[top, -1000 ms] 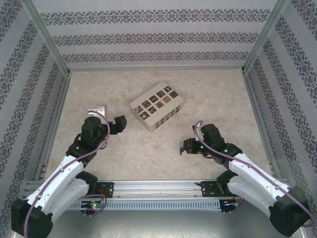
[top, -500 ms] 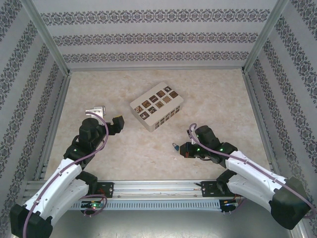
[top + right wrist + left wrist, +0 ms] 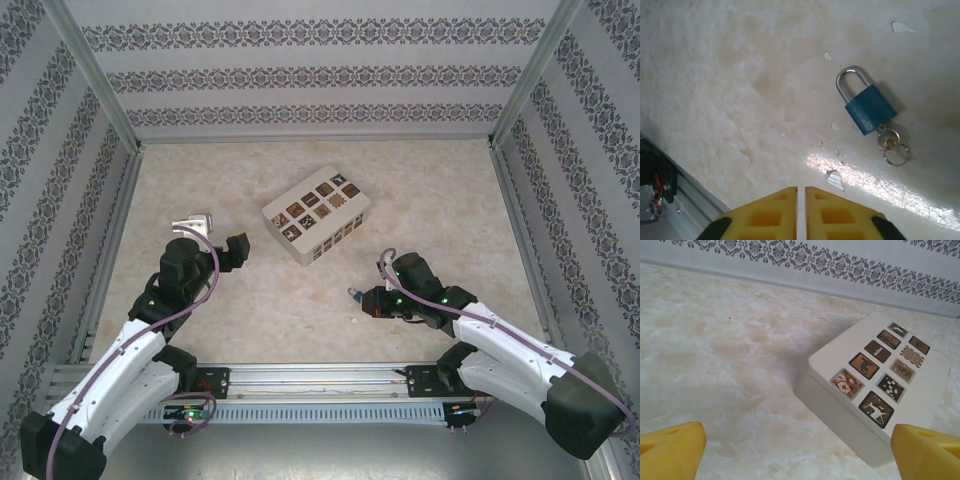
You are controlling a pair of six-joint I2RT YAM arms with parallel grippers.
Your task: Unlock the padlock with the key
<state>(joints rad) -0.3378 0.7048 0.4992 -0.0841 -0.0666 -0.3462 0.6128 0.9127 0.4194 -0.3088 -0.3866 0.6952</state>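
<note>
The tiny blue padlock [image 3: 867, 107] lies flat on the table, its thin metal shackle shut and pointing up-left in the right wrist view. A silver key [image 3: 888, 139] sits in its bottom end, with a small ring [image 3: 896, 154] on it. My right gripper [image 3: 801, 192] is shut with nothing between its yellow fingers and hovers short of the lock, apart from it. From above, the padlock [image 3: 354, 294] lies just left of the right gripper [image 3: 370, 300]. My left gripper [image 3: 215, 235] stands open to the left of the white box, its yellow fingertips [image 3: 672, 450] wide apart.
A white box with brown tiles [image 3: 316, 213] sits mid-table, seen close in the left wrist view [image 3: 875, 390]. Patterned walls enclose the table on three sides. Small white flecks [image 3: 835, 179] mark the surface near the lock. A metal rail [image 3: 320, 378] runs along the near edge.
My right arm has swung a little to the left and lower, and the padlock now shows on the table just off its tip. The left arm has barely shifted.
</note>
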